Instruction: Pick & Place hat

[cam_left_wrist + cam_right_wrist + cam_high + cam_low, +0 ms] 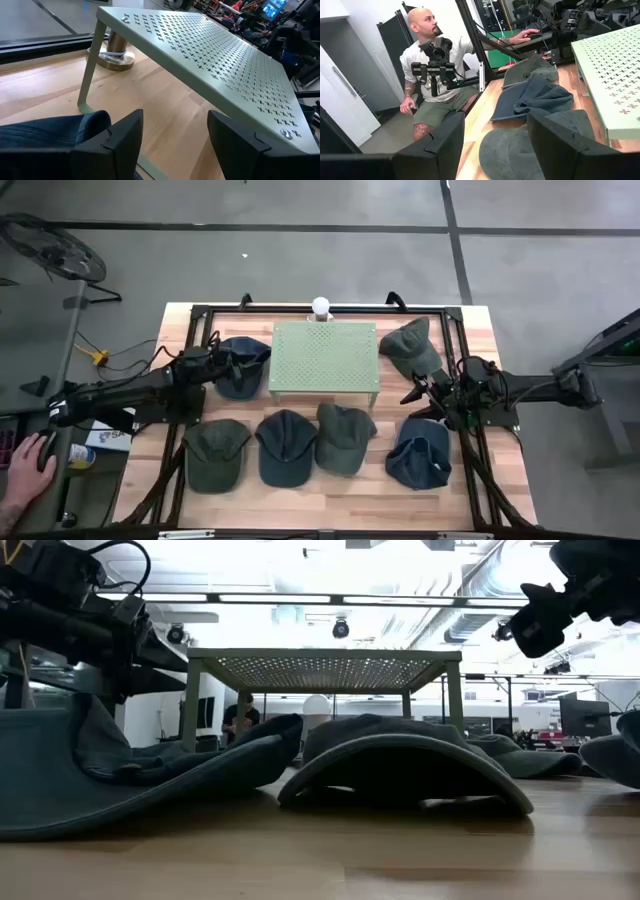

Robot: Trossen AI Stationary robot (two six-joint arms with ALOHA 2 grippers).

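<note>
A green perforated stand [325, 358] is at the table's middle. A dark blue hat [243, 366] lies on the wood to its left and an olive hat [412, 345] to its right. The near row holds olive [215, 452], blue [285, 445], olive [343, 437] and blue [418, 452] hats, each resting on its brim and crown. My left gripper [226, 367] is open over the far-left blue hat [50, 130], with bare wood between its fingers [175, 120]. My right gripper [420, 394] is open and empty [495, 120], raised between the far-right olive hat and the near-right blue hat.
A white round post [321, 307] stands at the far edge behind the stand. Black frame rails [190, 330] run along the table's sides. A person sits beyond the table's left side [435, 75], one hand [25, 465] at the near left.
</note>
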